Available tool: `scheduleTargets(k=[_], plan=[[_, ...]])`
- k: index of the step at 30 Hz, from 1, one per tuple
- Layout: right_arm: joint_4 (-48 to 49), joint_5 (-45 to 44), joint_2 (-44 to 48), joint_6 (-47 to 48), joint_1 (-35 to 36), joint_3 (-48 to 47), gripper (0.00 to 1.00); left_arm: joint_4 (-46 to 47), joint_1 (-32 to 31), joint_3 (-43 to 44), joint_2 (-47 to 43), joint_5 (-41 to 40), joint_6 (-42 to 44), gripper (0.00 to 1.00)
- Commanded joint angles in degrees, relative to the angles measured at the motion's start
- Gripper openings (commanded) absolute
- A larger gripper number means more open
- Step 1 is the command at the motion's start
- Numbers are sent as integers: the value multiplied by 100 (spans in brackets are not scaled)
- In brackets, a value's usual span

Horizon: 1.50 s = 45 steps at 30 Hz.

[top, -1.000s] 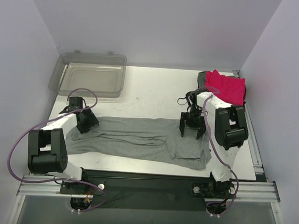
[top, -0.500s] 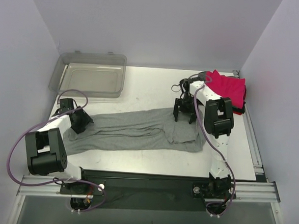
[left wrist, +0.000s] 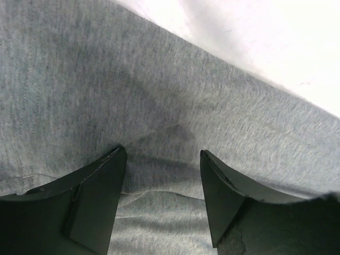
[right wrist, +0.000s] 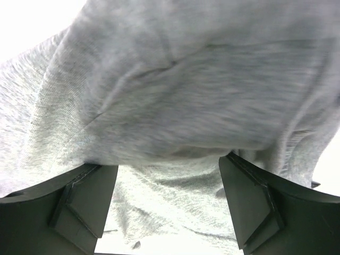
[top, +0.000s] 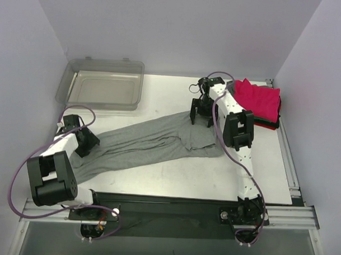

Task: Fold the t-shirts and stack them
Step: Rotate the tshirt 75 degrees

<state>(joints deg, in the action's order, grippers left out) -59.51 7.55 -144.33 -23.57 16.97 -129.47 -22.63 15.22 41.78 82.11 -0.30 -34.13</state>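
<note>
The grey t-shirt (top: 153, 141) lay stretched in a long slanted band across the white bench (top: 174, 175), from the near left side up toward the far right. It was still one crumpled strip, not folded.

The left hand (top: 87, 146) was at the near-left end of the band. In the left wrist view its 2 fingers (left wrist: 95, 196) stood partly closed, with the grey cloth (left wrist: 159, 95) lying flat under them, so it was not grasping the shirt. Creases in the cloth ran toward the gap.

The right hand (top: 202, 114) was at the far-right end. In the right wrist view a thick bunch of the grey cloth (right wrist: 175, 90) sat between the fingers (right wrist: 85, 207) and hung in front of the camera, but this hand also was not clenched on the shirt.

A folded pink-red t-shirt (top: 261, 97) lay at the far right corner of the bench, apart from the grey one. Something dark showed under its edge, but I cannot tell what it was. A clear plastic bin (top: 68, 82) stood at the far left corner.
</note>
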Motion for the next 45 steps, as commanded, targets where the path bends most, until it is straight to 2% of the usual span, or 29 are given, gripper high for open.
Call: scheduleTargets(k=[1,5,8,11,13,14,20,25,30,38,45], plan=[[9,132,-183,19,-10,-437,79,-611,95,-91,-211,-471,432,69],[228,317,254,72,-27,-500,80,-663,-54,189,-537,-427,767,69],[396,335,737,133,-36,-413,80,-874,-396,541,-634,-603,855,69],[562,300,1343,212,-45,-97,80,-963,-1063,796,-731,-832,838,69],[633,299,1644,222,-36,368,80,-892,-1389,901,-775,-823,751,69],[642,317,1897,222,-53,553,80,-892,-1773,954,-766,-840,689,69],[782,686,2541,169,148,2108,80,-726,-2497,1087,-529,-675,469,70],[1099,905,2673,2,324,3259,79,-225,-2568,911,-170,28,399,70],[1231,871,2612,-235,281,3683,79,179,-2568,587,138,284,293,70],[1205,397,2112,-455,149,3824,79,251,-2559,454,543,443,310,70],[932,-174,1461,-569,122,2948,79,-145,-2551,603,456,390,284,70]])
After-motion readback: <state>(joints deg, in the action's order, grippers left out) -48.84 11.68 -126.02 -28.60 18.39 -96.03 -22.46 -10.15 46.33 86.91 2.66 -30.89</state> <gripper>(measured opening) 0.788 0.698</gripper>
